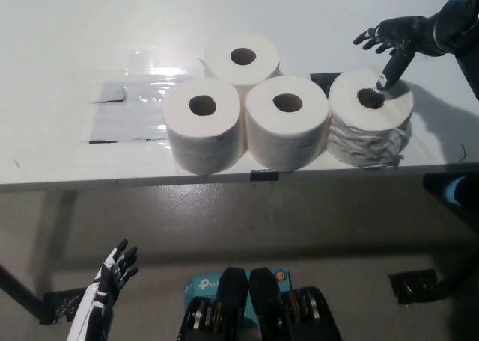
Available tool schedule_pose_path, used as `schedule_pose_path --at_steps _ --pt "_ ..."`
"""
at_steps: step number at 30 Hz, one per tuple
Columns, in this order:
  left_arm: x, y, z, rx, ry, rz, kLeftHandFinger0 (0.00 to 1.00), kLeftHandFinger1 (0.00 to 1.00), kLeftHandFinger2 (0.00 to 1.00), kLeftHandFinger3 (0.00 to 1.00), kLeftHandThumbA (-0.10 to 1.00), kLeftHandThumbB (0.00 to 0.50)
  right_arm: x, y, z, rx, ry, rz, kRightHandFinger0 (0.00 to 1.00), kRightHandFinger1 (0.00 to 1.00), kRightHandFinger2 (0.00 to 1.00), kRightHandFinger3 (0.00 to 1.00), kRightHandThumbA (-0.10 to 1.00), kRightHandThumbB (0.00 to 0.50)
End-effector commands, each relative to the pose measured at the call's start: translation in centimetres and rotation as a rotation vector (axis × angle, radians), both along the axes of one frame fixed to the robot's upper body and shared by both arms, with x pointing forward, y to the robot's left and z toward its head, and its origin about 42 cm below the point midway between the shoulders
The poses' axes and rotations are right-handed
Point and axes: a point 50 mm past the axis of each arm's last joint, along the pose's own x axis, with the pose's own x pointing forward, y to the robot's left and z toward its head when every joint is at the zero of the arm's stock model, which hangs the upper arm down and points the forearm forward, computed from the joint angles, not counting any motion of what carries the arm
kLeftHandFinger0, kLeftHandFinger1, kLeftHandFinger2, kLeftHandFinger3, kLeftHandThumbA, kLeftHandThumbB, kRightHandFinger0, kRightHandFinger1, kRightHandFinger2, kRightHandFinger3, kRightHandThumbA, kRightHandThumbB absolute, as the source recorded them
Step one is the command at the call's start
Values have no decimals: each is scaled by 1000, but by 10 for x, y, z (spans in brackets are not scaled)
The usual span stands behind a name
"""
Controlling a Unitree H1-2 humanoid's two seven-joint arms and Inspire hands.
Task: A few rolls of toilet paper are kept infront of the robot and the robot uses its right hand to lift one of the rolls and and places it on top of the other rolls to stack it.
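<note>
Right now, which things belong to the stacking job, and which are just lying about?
Job: right hand; rightmost roll; three grouped rolls.

Lying about: table; tape patch; left hand, resting low; blue box on floor.

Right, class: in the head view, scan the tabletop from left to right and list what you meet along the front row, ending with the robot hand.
Grey tape patch → left front roll → middle front roll → wrapped roll → black right robot hand, its finger pointing into that roll's core.
</note>
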Motion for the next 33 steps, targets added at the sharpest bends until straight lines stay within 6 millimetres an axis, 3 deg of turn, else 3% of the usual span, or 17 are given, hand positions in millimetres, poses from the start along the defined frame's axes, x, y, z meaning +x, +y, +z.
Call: schedule_pose_path --at_steps 1,3,12,14,16,25,29,33 --pt "1 3 9 2 -60 -11 1000 1000 1000 1000 1000 365 5 9 42 -32 -121 36 1000 1000 1000 1000 1000 250" --pt "1 2 9 13 -58 -9 1000 1000 1000 1000 1000 370 6 13 38 -77 -130 31 1000 1000 1000 1000 1000 291" --pt "3 1 10 -1 -54 -12 1000 1000 1000 1000 1000 363 6 23 16 -120 -117 -12 1000 1000 1000 1000 1000 343" --pt "3 1 11 -2 -62 -14 1000 1000 1000 1000 1000 354 5 24 12 -114 -101 -27 1000 1000 1000 1000 1000 340" --pt "3 0 12 0 -59 -13 1000 1000 1000 1000 1000 378 5 26 5 -133 -95 -15 1000 1000 1000 1000 1000 331" --pt "3 1 13 -2 -69 -11 1000 1000 1000 1000 1000 353 3 29 -18 -190 -105 25 1000 1000 1000 1000 1000 289" --pt "3 2 15 -4 -66 -8 1000 1000 1000 1000 1000 355 2 31 -24 -254 -102 15 1000 1000 1000 1000 992 293" --pt "4 2 15 -3 -68 -7 1000 1000 1000 1000 1000 360 2 29 -28 -271 -108 -31 1000 1000 1000 1000 831 330"
